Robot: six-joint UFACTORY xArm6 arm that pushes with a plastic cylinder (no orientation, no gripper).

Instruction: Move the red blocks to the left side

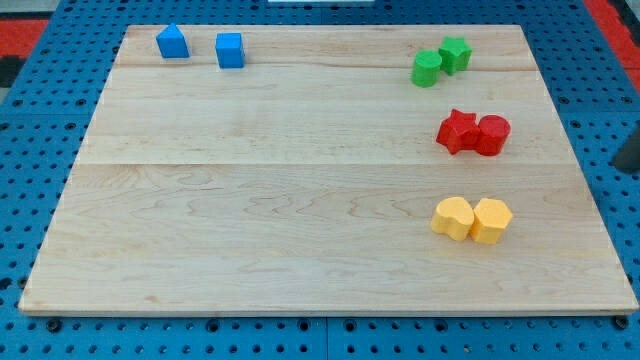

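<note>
Two red blocks sit touching at the view's right: a red star (458,131) and a red cylinder (492,135) just to its right. A dark piece of my rod shows at the view's right edge, off the board. Its lower end, my tip (623,166), is well to the right of the red cylinder and touches no block.
A blue pointed block (172,42) and a blue cube (230,50) sit at the top left. A green cylinder (426,69) and a green star (455,54) touch at the top right. A yellow heart (453,217) and a yellow hexagon (491,220) touch below the reds. The wooden board (250,200) lies on a blue pegboard.
</note>
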